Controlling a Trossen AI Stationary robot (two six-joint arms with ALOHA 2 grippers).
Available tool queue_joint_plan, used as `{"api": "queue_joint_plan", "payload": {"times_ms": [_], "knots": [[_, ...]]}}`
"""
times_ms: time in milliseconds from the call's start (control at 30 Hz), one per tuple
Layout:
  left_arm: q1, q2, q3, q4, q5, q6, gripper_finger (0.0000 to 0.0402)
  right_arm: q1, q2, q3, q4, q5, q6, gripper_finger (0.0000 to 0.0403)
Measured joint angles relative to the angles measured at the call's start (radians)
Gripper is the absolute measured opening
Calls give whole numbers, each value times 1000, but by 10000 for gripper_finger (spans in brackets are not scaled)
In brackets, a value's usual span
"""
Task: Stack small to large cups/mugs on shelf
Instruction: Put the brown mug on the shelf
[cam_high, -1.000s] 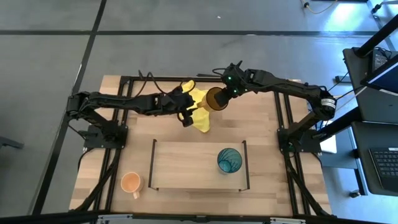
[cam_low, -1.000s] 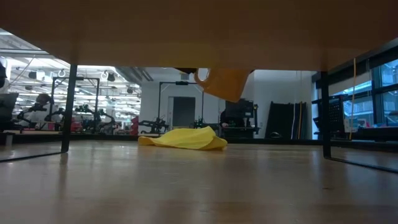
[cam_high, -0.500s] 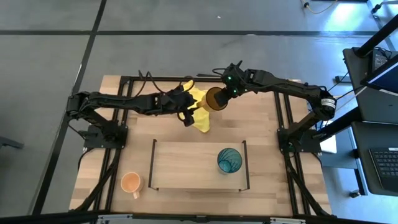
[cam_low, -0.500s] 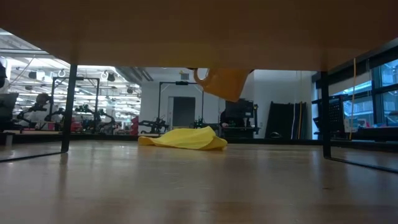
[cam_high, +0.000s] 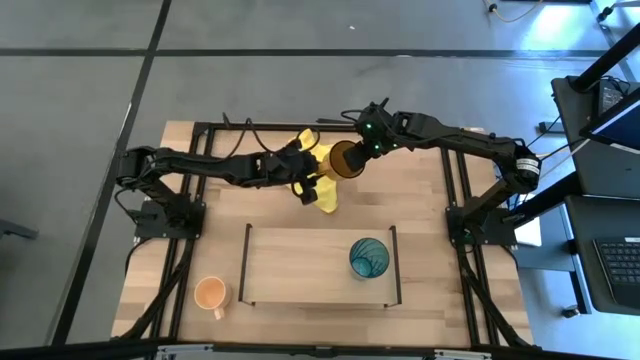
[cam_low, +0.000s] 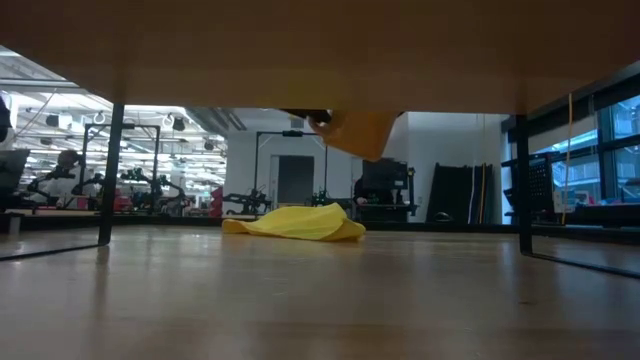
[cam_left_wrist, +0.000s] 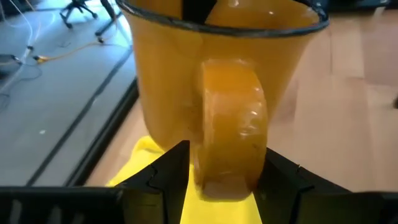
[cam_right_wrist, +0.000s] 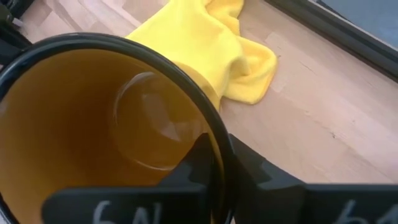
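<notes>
The amber-brown translucent mug (cam_high: 345, 160) hangs over the table's far middle, above the yellow cloth (cam_high: 322, 180). It also shows in the low view (cam_low: 362, 131). My right gripper (cam_high: 362, 150) is shut on its rim. My left gripper (cam_high: 312, 183) is open, with its fingers (cam_left_wrist: 166, 177) on either side of the mug's handle (cam_left_wrist: 229, 134). I cannot tell whether they touch it. The teal ribbed tumbler (cam_high: 368, 258) stands upright on the right part of the shelf (cam_high: 300, 268). The small pale-orange mug (cam_high: 211, 293) stands on the table left of the shelf. My right gripper pinches the amber mug's wall at the rim (cam_right_wrist: 210, 144), with one finger inside the mug and one outside. It comes from the table's right and far side. The mug is lifted clear of the table and tilted, with its handle toward my left gripper.
The yellow cloth (cam_low: 297, 222) lies crumpled on the table under the mug. The shelf's black uprights (cam_high: 246, 262) stand at its two short ends. Bare tabletop (cam_high: 420, 200) lies between the cloth and the shelf and to the right.
My left gripper has moved toward the table's right, up to the amber mug's handle. In the low view the handle is now covered by the dark gripper. The mug and my right gripper have kept still.
</notes>
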Motion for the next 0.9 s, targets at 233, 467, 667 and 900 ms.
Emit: {"api": "queue_joint_plan", "payload": {"times_ms": [233, 467, 667, 900], "knots": [[0, 0, 0, 2, -13, 26, 150, 0, 0, 0, -1, 0, 0, 36], [-1, 0, 0, 3, -64, 22, 149, -1, 0, 0, 4, 2, 0, 25], [-12, 0, 0, 2, -65, 14, 139, -1, 0, 0, -3, 2, -1, 36], [-27, 0, -1, 2, -75, 23, 87, -1, 0, 0, -4, 0, -3, 28]]}}
